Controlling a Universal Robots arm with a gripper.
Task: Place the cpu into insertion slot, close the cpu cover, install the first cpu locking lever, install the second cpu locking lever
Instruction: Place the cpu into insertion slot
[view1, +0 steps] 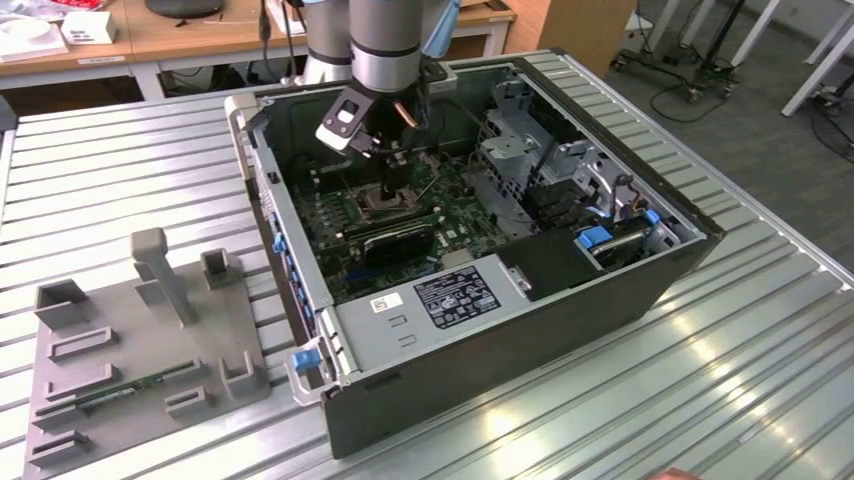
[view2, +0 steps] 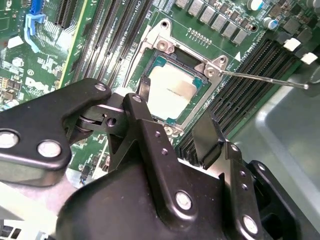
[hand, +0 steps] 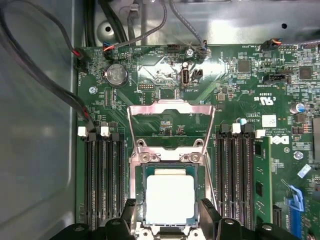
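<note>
The cpu (hand: 170, 200) lies flat in the slot (hand: 149, 158), silvery top up, on the green board (hand: 240, 80) of an opened computer case (view1: 441, 400). The cover (hand: 171, 107) is swung open, clear of the chip, its square window showing board beneath. One lever (view2: 265, 79), a thin rod, stands free of the slot, slanting out above a bank of memory slots (hand: 105, 180). The gripper (hand: 170, 216) hangs low over the chip with its black fingers (view2: 207, 137) spread apart, one on each side of the slot and holding nothing; whether they touch the rim cannot be told.

In the exterior view the case lies on its side in the middle of a ribbed metal table (view1: 134, 160), and the arm (view1: 387, 40) drops into it from 12 o'clock. A grey fixture (view1: 147, 350) sits on the table at the case's 8 o'clock, close beside it. Wooden desks (view1: 174, 40) stand beyond the table at 11 o'clock, and grey floor (view1: 747, 60) opens at 2 o'clock.

Inside, space is tight. Memory slots flank the slot on two sides. Dark cables (hand: 45, 65) run along the case wall near the board's edge. A drive cage (view1: 514, 140) rises at the gripper's 2 o'clock in the exterior view, and the power supply (view1: 454, 295) sits at its 5 o'clock. The way straight up past the case walls is open.
</note>
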